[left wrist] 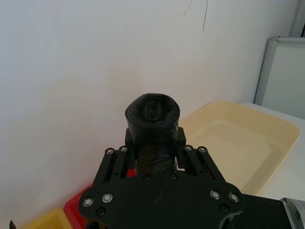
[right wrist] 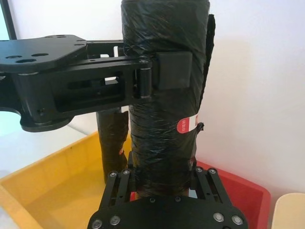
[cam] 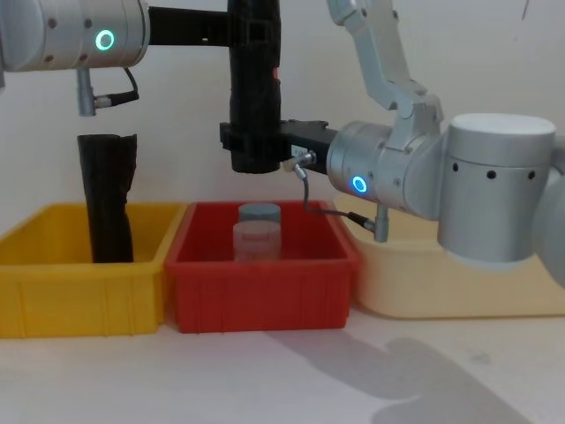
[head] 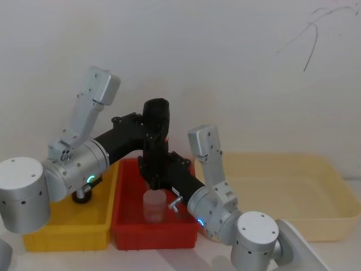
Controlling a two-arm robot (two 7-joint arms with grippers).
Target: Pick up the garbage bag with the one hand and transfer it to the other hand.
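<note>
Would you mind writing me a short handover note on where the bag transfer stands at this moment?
Grippers: the left gripper is shut on the upper part of the garbage bag. The right gripper is closed around its lower end and appears to be gripping.
Position: the bag is held upright in the air above the red bin, not touching it.
Done: the pickup, and both grippers are on the bag.
Left: open the left gripper and back it away, so the right gripper alone holds the bag.
</note>
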